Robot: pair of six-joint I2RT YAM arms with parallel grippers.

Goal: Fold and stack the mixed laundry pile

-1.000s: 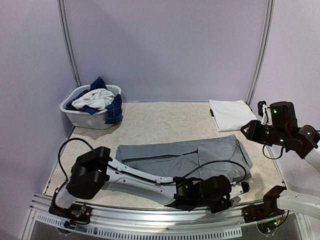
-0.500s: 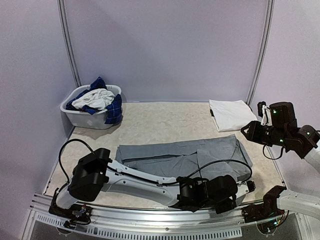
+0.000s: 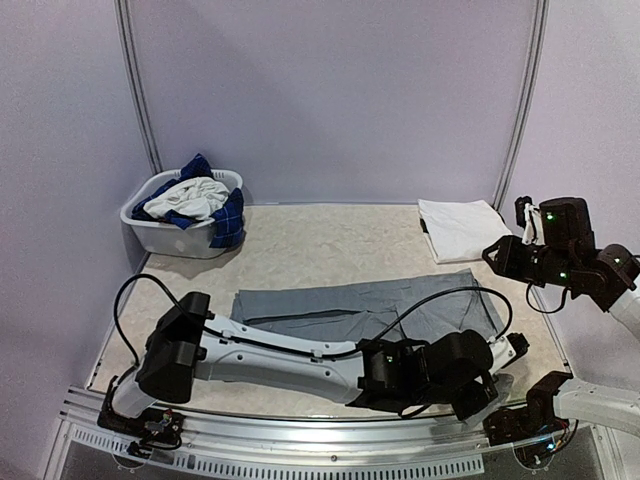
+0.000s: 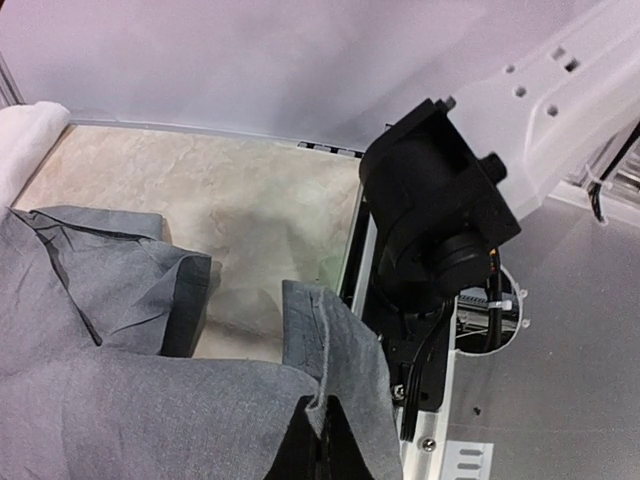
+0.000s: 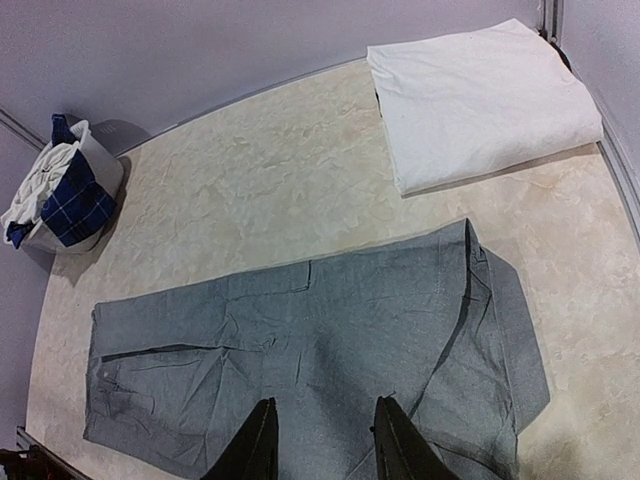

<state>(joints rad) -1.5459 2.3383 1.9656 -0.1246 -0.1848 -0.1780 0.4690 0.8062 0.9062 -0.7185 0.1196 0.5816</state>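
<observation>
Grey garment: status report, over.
Left claw shut on grey garment, near-right corner. Right claw open, empty, hovering above it. Folded white piece far right, basket far left; nothing in the way.

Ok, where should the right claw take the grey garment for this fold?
The grey garment by its far right corner, from above on the right: that corner lies flat on bare table, apart from the white folded cloth, and the left claw pinches the near right hem.
</observation>
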